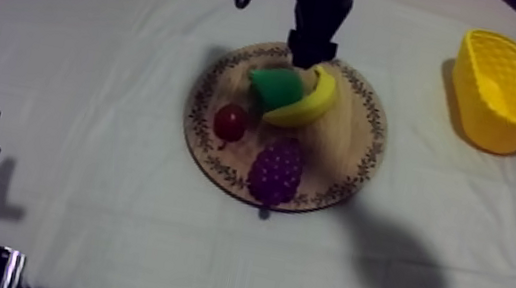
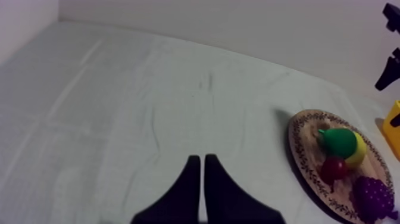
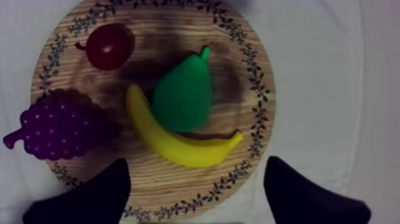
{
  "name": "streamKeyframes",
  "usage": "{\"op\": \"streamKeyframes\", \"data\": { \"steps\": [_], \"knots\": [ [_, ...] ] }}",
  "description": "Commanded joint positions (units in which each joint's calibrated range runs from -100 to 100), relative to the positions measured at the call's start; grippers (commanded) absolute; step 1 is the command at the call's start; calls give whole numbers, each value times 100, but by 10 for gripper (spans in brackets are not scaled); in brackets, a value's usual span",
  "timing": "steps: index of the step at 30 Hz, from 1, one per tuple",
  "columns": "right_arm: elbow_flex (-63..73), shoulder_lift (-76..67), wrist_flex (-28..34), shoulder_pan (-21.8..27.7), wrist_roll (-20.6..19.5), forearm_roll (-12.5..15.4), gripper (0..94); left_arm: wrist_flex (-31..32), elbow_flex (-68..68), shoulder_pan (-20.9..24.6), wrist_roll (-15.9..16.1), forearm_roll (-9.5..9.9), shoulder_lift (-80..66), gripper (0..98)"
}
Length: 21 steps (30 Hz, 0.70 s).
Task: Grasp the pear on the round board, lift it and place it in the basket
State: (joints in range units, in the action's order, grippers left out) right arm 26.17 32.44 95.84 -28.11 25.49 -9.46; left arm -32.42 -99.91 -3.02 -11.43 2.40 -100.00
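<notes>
the right pincer (image 3: 196, 171) is held spread wide, nothing between its black fingers, and hangs directly above the round wooden board with a patterned rim (image 3: 260, 113). just below the gap, nearest the fingertips, lies the curved yellow toy banana (image 3: 178, 146). the green toy pear (image 3: 181, 98) is found just beyond it, lying on the board with its broad end nestled into the banana's inner curve and touching it, its stem pointing away from the pincer. farther out to one side sit a small red fruit (image 3: 109, 46) and a bunch of purple toy grapes (image 3: 56, 128), both apart from the pear.

the step in hand is judged to be the approach before the grasp: the pear is not yet gripped and nothing has been lifted. a straight descent is called for next, with the fingers set on either flank of the pear's belly so that the banana is not caught as well.

the pear looks smooth, plump at the base and tapering to a short stem; a slippery, rounded hold is expected.

the yellow plastic basket (image 1: 503, 93) stands well apart from the pincer, off the board on the cloth-covered worktop (image 1: 73, 124).

the left pincer (image 2: 202, 159) is pressed together into a narrow wedge, low over bare cloth.
</notes>
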Motion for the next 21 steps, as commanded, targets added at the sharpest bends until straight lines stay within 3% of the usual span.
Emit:
{"op": "streamKeyframes", "data": {
  "steps": [1,15,21],
  "knots": [
    [110,312,-22,-6,-27,40,697,0,2,1,-2,2,0,1],
    [1163,2158,-271,34,-188,102,706,0,2,1,-2,2,0,1],
    [1365,2462,-302,62,-235,83,648,0,2,1,-2,2,0,1]
  ]
}}
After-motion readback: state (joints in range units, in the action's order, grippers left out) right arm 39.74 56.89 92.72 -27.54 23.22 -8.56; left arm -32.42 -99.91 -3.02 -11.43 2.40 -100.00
